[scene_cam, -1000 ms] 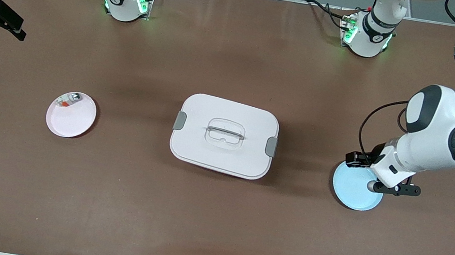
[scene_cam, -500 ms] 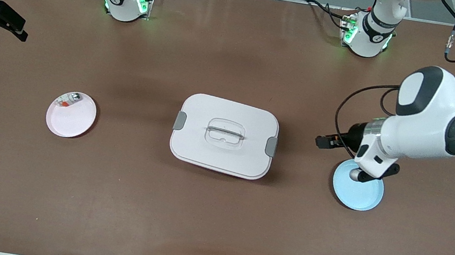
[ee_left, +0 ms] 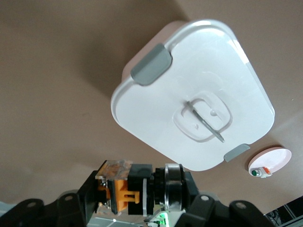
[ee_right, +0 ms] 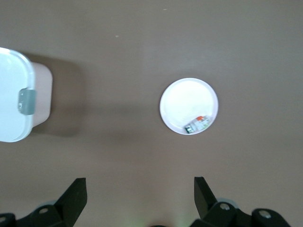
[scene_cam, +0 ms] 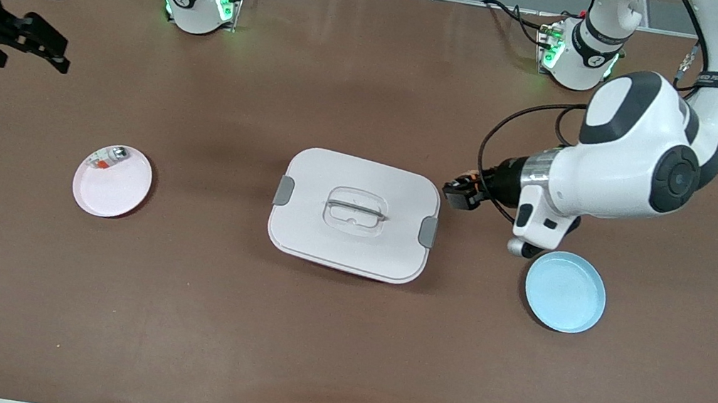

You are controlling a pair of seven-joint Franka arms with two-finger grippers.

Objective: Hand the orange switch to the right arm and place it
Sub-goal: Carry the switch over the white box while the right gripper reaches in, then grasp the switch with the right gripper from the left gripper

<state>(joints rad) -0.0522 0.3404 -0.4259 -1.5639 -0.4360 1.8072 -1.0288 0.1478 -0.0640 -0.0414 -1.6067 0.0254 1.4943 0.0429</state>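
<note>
Pickup done; handoff and placing left.
Left gripper [ee_left: 130, 189] clamps the tiny black-and-orange push-button switch [ee_left: 124, 189] over the table beside the white lidded plastic box [scene_cam: 354, 214]; its long axis runs roughly level, across the fingers; right gripper [ee_right: 139, 196], fingers spread wide and empty, moves in from the right arm's end.

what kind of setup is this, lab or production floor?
Most likely a robotics lab bench: two arms bolted to a brown-covered table, loose cables along its edge, and staged props only: a white lidded box, a pink plate and a blue plate.
</note>
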